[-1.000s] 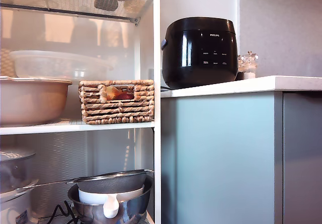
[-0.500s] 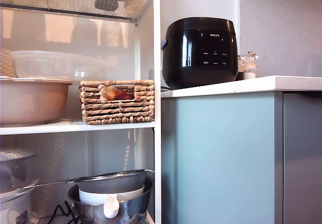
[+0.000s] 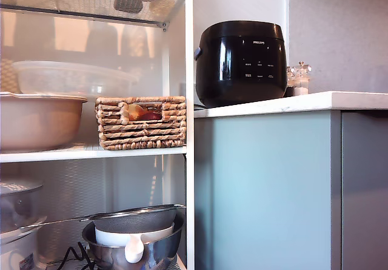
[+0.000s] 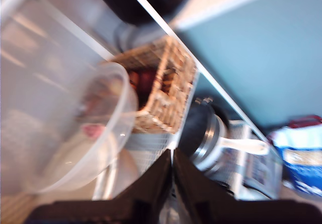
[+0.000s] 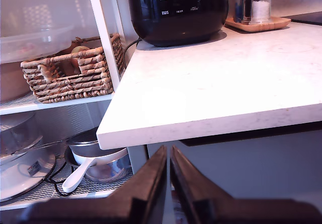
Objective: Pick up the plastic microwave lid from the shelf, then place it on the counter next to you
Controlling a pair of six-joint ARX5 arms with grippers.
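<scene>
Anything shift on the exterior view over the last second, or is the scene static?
Nothing visibly changed. The plastic microwave lid sits on the shelf above the beige bowl, the wicker basket beside it, the black cooker on the counter. Neither arm appears in that view.

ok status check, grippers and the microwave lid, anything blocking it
My first gripper shut, empty; my second gripper shut, empty. Plastic microwave lid on the shelf, above the beige bowl. Wicker basket alongside, not blocking.

Clear plastic microwave lid [image 3: 70, 77] upturned atop beige bowl [image 3: 37, 119], shelf [image 3: 188, 70].
</scene>
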